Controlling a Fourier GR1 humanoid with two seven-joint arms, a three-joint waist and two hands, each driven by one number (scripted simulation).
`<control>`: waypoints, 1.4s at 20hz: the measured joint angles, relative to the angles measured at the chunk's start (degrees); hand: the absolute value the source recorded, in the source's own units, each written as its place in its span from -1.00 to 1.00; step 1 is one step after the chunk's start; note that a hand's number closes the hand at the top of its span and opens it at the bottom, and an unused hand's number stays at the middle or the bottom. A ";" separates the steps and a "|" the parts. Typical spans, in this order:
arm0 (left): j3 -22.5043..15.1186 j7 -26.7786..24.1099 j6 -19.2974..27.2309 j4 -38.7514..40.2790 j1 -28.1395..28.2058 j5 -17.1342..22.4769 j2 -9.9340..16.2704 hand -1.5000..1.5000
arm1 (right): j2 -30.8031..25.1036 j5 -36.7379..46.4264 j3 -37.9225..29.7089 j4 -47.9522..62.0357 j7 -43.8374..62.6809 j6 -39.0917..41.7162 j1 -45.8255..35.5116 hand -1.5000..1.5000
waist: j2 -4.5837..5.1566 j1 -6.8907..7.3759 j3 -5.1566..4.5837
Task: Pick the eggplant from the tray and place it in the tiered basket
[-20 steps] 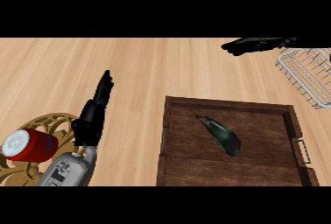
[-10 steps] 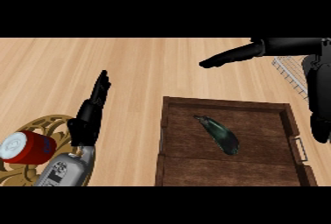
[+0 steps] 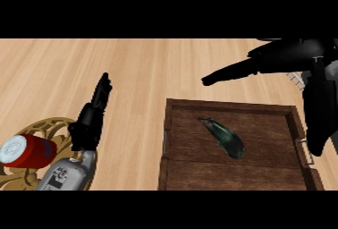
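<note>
Below right hand (image 3: 300, 56), eggplant (image 3: 224, 137)

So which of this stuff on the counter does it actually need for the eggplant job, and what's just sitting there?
Needed for the job:
- eggplant, lying in the tray
- wooden tray
- wire basket, barely showing behind the right hand
- right hand, open above the tray

Just lying about:
- red can
- gold trivet under it
- left hand, resting open
</note>
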 measured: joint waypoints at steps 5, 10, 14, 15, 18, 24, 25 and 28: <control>0.83 -1.32 -0.85 0.51 0.04 0.24 -0.27 0.00 | -0.76 4.61 -0.05 -3.10 -1.81 0.32 0.90 -1.00 | 0.23 0.31 0.04; 1.07 -0.80 -1.21 0.10 -0.31 -0.14 -0.30 0.00 | -0.73 8.75 0.36 -6.52 -4.02 0.43 2.55 -1.00 | 0.31 0.56 0.09; 0.74 0.12 -1.33 -0.51 -0.62 -0.50 -0.61 0.00 | 0.07 11.11 0.82 -10.02 -6.09 0.46 3.78 -1.00 | 0.43 0.84 0.15; 0.68 -0.65 -1.16 0.08 -0.34 -0.73 -0.94 0.00 | 0.54 11.87 0.91 -11.09 -6.52 0.44 4.16 -1.00 | 0.52 0.88 0.16; 0.97 -0.33 -1.77 -0.53 -0.06 -0.43 -0.66 0.00 | 1.72 14.56 0.51 -13.76 -7.93 0.31 5.22 -1.00 | 0.52 1.08 0.17; 0.75 -0.23 -2.02 -1.10 0.20 -0.87 -1.07 0.00 | 3.67 22.33 -0.15 -15.68 -10.35 -0.24 7.33 -1.00 | 0.67 1.48 0.19; 0.82 -0.44 -1.87 -0.92 0.14 -1.12 -1.15 0.00 | 3.56 23.52 -0.06 -15.90 -10.93 -0.27 7.72 -1.00 | 0.71 1.47 0.20; 0.57 -0.55 -1.64 -0.56 -0.03 -1.59 -1.77 0.00 | 3.35 26.88 0.53 -15.77 -12.73 -0.73 8.57 -1.00 | 0.83 1.59 0.22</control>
